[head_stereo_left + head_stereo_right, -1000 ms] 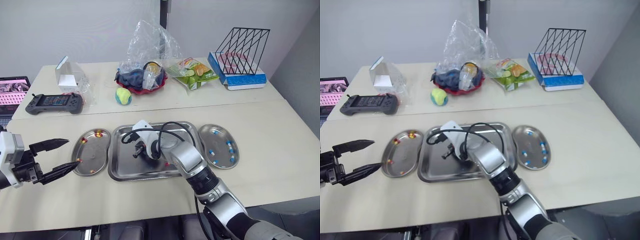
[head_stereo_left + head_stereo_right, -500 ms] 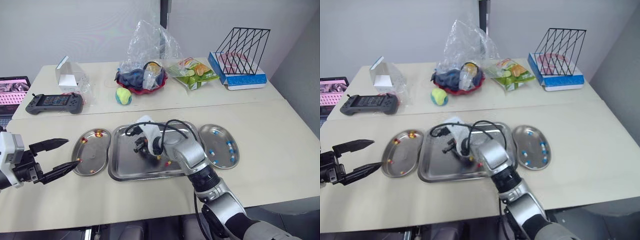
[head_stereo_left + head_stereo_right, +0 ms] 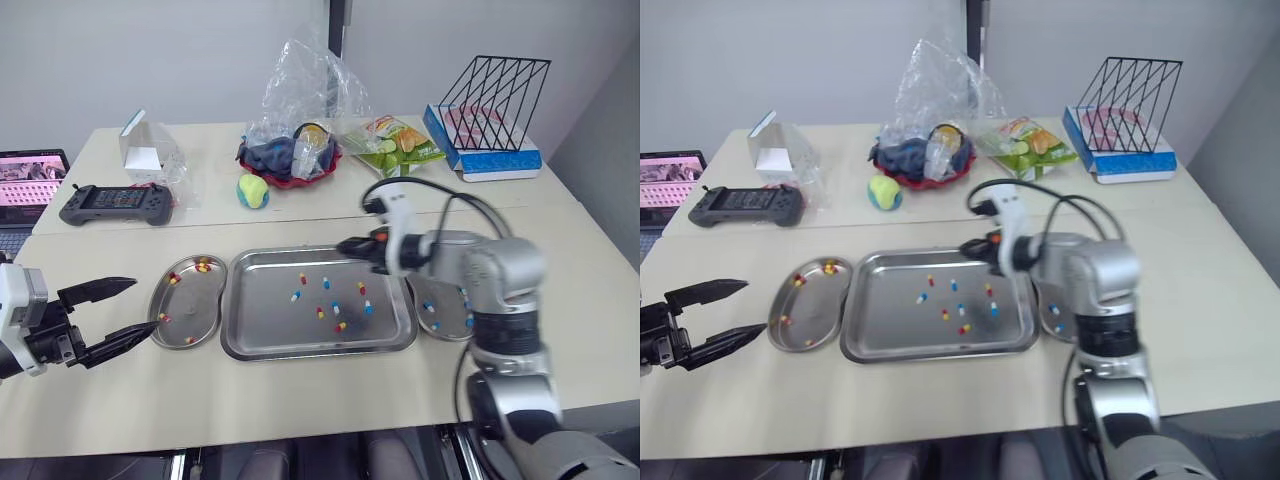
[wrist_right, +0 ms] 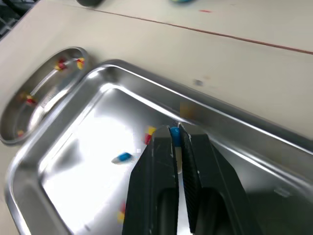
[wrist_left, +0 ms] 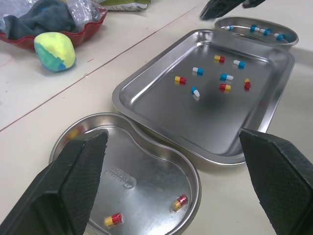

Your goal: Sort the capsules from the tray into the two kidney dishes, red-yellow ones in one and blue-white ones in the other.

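The steel tray [image 3: 250, 320] holds several loose capsules [image 3: 326, 300], both red-yellow and blue-white. Left of it, a kidney dish [image 3: 196, 308] carries red-yellow capsules [image 5: 179, 202]. To the tray's right, my right arm partly covers the other dish [image 3: 452, 312], which has blue-white capsules in it. My right gripper [image 3: 347, 246] hovers over the tray's far right corner, shut on a blue-white capsule [image 4: 174, 134] at its fingertips. My left gripper [image 3: 125, 308] stands wide open, holding nothing, just left of the left dish.
Along the far side of the table lie a game controller [image 3: 113, 205], a white box [image 3: 143, 155], a yellow-green ball [image 3: 252, 191], a red bowl under a plastic bag [image 3: 295, 150], a snack bag [image 3: 395, 140] and a wire rack on a blue box [image 3: 487, 125]. A laptop [image 3: 30, 178] sits far left.
My right gripper has risen from the tray's middle and swung right toward its far right corner, carrying a blue-white capsule. The left gripper has stayed put.
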